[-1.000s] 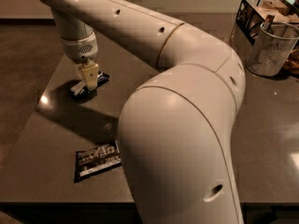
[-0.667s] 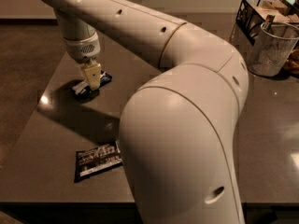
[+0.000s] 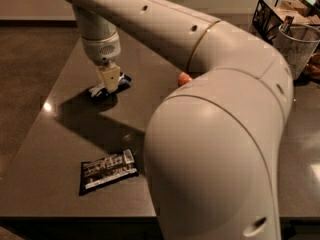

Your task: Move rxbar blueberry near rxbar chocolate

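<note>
The rxbar blueberry (image 3: pixel 122 80), a small dark blue wrapper with white, is at the far left of the grey table (image 3: pixel 60 134). My gripper (image 3: pixel 110 80) points straight down onto it and is shut on it, covering its middle. The rxbar chocolate (image 3: pixel 108 170), a black wrapper with white lettering, lies flat near the table's front edge, well in front of the gripper. My big white arm (image 3: pixel 215 134) fills the right half of the view and hides the table behind it.
A black wire basket (image 3: pixel 272 14) with items and a silver mesh pen cup (image 3: pixel 296 49) stand at the back right. A small orange object (image 3: pixel 184 78) peeks out behind the arm. The table's left edge runs close to the blue bar.
My gripper and the rxbar blueberry have shifted together a little to the right. The rxbar chocolate has not moved.
</note>
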Robot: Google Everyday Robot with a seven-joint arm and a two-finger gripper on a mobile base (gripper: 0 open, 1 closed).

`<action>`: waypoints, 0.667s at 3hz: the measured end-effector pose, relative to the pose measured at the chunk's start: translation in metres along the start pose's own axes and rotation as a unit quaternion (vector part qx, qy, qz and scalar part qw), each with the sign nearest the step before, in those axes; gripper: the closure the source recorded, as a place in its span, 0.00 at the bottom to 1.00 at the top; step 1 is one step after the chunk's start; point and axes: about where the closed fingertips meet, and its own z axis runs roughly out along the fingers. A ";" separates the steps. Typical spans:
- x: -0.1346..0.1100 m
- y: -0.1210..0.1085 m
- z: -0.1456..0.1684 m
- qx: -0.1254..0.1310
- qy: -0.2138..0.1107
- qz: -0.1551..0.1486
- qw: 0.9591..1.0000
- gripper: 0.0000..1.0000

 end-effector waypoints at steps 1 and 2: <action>0.029 0.026 -0.014 0.004 -0.002 0.042 0.999 1.00; 0.057 0.058 -0.028 0.007 -0.014 0.086 0.996 1.00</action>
